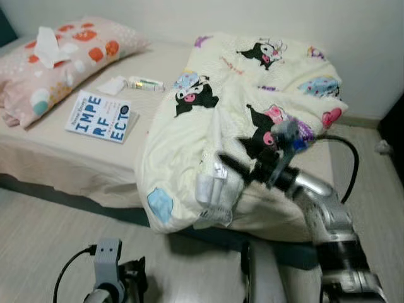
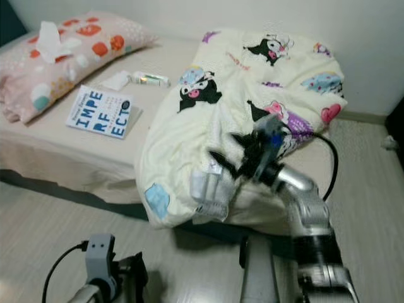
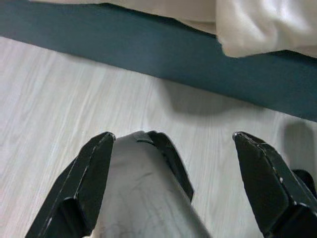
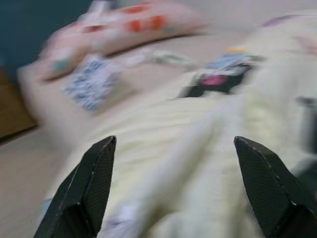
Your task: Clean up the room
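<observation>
A cream comforter [image 1: 252, 82] printed with cartoon characters lies bunched on the right half of the bed [image 1: 82, 164], and its front hangs over the edge. My right gripper [image 1: 230, 163] is raised in front of that overhanging fold, close to the fabric, and its fingers [image 4: 94, 183] stand open with nothing between them. A blue and white book [image 1: 101, 117], a small tube [image 1: 145, 83] and a crumpled tissue [image 1: 113, 85] lie on the beige sheet. Another tissue [image 1: 49, 45] rests on the pink pillow [image 1: 76, 57]. My left gripper [image 3: 173, 136] hangs open low over the floor.
The bed's dark base [image 3: 148, 44] runs along the pale wood floor [image 1: 38, 240]. A white wall stands behind the bed. Floor continues to the right of the bed, with a dark object [image 1: 394, 126] at the right edge.
</observation>
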You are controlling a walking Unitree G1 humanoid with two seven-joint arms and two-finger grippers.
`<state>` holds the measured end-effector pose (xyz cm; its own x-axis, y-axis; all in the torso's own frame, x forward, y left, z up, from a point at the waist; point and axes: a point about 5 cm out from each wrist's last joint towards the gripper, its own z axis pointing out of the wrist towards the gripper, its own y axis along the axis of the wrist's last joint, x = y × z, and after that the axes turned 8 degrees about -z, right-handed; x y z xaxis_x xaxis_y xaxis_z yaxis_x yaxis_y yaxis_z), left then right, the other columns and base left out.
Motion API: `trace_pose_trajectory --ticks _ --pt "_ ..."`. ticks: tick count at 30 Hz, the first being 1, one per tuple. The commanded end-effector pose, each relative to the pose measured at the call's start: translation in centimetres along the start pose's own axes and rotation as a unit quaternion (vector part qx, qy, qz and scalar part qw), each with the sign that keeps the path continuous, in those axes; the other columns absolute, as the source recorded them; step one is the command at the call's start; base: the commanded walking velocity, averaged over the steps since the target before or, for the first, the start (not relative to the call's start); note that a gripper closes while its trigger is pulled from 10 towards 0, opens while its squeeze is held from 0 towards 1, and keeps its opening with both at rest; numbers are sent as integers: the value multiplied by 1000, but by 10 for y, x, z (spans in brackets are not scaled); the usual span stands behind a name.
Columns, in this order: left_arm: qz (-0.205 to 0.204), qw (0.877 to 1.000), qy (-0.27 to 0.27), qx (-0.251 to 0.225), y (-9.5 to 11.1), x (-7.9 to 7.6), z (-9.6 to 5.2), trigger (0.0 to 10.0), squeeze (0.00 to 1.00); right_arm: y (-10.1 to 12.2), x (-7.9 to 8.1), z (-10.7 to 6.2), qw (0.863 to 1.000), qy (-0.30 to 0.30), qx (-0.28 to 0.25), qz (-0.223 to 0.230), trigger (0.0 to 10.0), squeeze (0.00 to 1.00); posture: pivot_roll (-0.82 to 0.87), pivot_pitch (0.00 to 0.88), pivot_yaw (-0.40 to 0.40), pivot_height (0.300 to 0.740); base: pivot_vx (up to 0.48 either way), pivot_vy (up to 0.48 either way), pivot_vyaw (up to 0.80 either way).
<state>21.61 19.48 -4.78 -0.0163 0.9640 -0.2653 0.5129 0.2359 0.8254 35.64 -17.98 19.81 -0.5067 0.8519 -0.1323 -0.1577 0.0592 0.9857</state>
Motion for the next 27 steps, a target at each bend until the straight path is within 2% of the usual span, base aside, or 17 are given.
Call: trace_pose_trajectory --ticks 1,4,9,18,19,21,22,23,25,27 --pt "-6 998 14 57 -27 9 -14 10000 0 -17 -5 2 998 -51 28 10 10000 0 3 235 62 497 0 0 0" --pt "-4 999 8 50 -23 8 -12 10000 0 -27 -12 6 994 -93 40 32 10000 0 8 237 61 497 0 0 0" --pt "-2 999 2 36 -18 7 -11 10000 0 -34 -17 10 990 -119 38 58 10000 0 41 267 60 497 0 0 0" --pt "6 1000 -11 24 -17 9 -15 10000 0 -30 -26 15 986 -145 25 75 10000 0 66 298 63 497 0 0 0" --pt "10 1000 -14 20 -19 13 -20 10000 0 -25 -29 17 986 -147 11 81 10000 0 93 332 68 497 0 0 0" --pt "10 1000 -14 20 -19 13 -20 10000 0 -25 -29 17 986 -147 11 81 10000 0 93 332 68 497 0 0 0" --pt "13 1000 -13 18 -21 18 -27 10000 0 -21 -31 21 986 -148 6 82 10000 0 102 353 70 497 0 0 0" --pt "13 1000 -13 18 -21 18 -27 10000 0 -21 -31 21 986 -148 6 82 10000 0 102 353 70 497 0 0 0" --pt "19 1000 -12 16 -28 26 -41 10000 0 -16 -32 26 986 -145 10 76 10000 0 125 403 73 497 0 0 0" --pt "20 1000 -13 15 -30 27 -46 10000 0 -15 -31 29 987 -142 15 72 10000 0 126 406 74 497 0 0 0"
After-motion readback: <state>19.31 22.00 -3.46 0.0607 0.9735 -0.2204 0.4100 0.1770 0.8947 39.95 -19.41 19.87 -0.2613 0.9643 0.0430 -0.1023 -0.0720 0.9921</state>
